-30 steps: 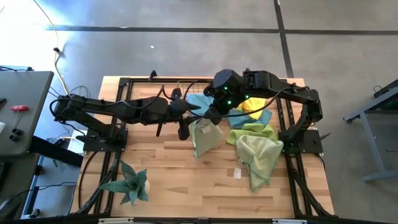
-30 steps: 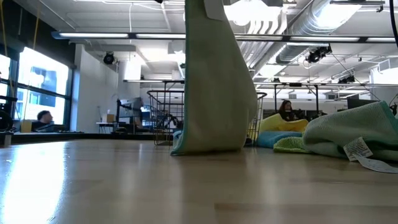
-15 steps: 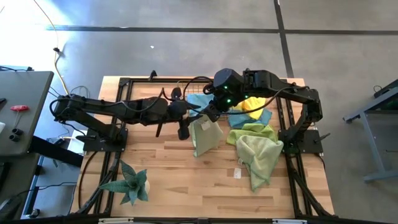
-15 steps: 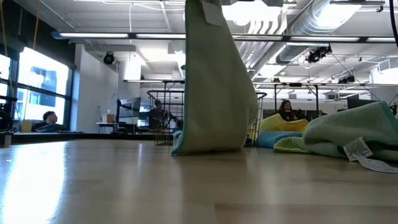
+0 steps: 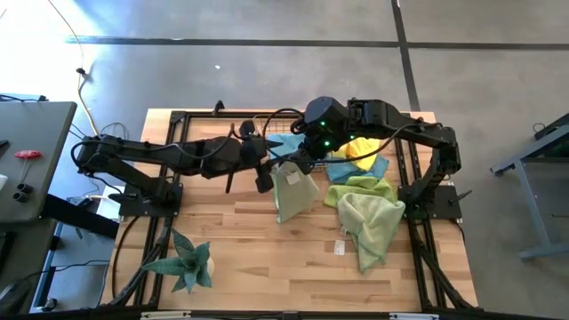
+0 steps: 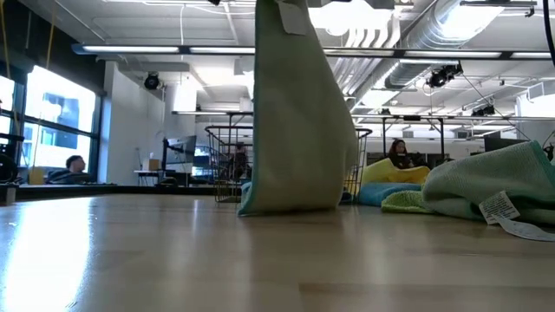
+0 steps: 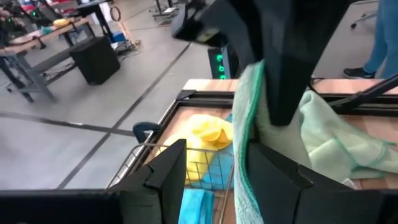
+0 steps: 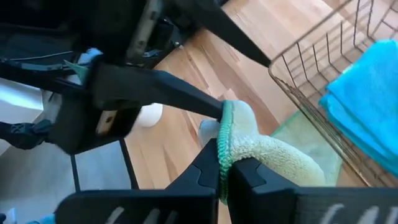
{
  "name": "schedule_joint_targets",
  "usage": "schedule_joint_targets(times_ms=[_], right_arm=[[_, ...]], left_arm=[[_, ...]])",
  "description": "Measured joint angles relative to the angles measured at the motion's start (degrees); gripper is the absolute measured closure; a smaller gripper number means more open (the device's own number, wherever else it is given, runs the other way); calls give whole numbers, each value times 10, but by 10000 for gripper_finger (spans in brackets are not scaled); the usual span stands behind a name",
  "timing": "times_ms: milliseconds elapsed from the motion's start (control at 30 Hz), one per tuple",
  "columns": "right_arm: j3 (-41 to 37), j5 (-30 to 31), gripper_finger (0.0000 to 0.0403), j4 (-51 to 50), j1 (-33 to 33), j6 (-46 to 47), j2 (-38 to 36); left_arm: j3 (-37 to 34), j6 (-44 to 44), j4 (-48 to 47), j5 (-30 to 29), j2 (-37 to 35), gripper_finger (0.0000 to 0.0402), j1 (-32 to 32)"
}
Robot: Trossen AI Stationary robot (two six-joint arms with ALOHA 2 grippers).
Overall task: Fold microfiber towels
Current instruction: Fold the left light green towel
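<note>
Above table centre, right arm holds pale green towel (image 5: 293,190) aloft

- No legible text, brand, number or sign in any view.
- White care tag (image 6: 506,211) on the pale green towel (image 6: 486,186) at 3 o'clock in the low view: print too small to read.
- Second white tag (image 6: 291,15) at 12 o'clock, on the hanging towel (image 6: 297,130): appears blank.
- Small white tag (image 5: 340,248) on the table (image 5: 267,258), high view: unreadable.
</note>
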Motion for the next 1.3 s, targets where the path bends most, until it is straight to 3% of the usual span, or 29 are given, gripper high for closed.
schedule_joint_targets(times_ms=[433,633,1133,1300], right_arm=[[0,-31,403,16,0,-16,0],[0,-45,403,15,2,-24,0],[0,-80,403,1,2,-126,0],[0,-79,403,-7,2,-168,0]], left_arm=[[0,-60,-165,-77,0,248,0],[0,-75,-219,-85,0,248,1],[0,-62,-227,134,0,248,40],[-48,-81,-188,168,1,248,42]])
